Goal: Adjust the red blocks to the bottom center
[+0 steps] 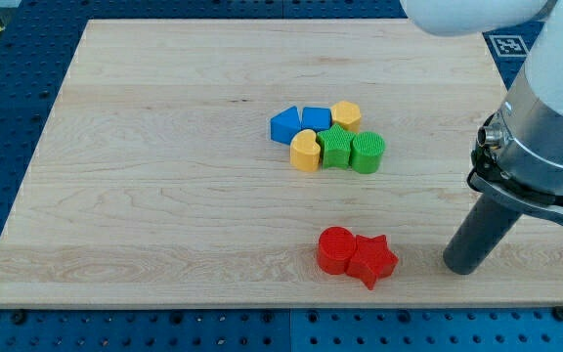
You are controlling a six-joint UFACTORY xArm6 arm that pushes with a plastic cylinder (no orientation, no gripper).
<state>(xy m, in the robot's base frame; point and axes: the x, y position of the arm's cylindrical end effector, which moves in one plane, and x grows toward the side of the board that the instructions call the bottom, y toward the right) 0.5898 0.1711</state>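
Observation:
Two red blocks lie touching near the view's bottom, right of centre: a red round block and a red star block on its right. My tip rests on the board to the right of the red star, a clear gap away, at about the same height in the view. The rod rises up and to the right into the arm's white and grey body.
A cluster sits above the red blocks near the board's middle: blue block, blue block, yellow hexagon, yellow heart, green block, green cylinder. The wooden board ends just below and right of my tip.

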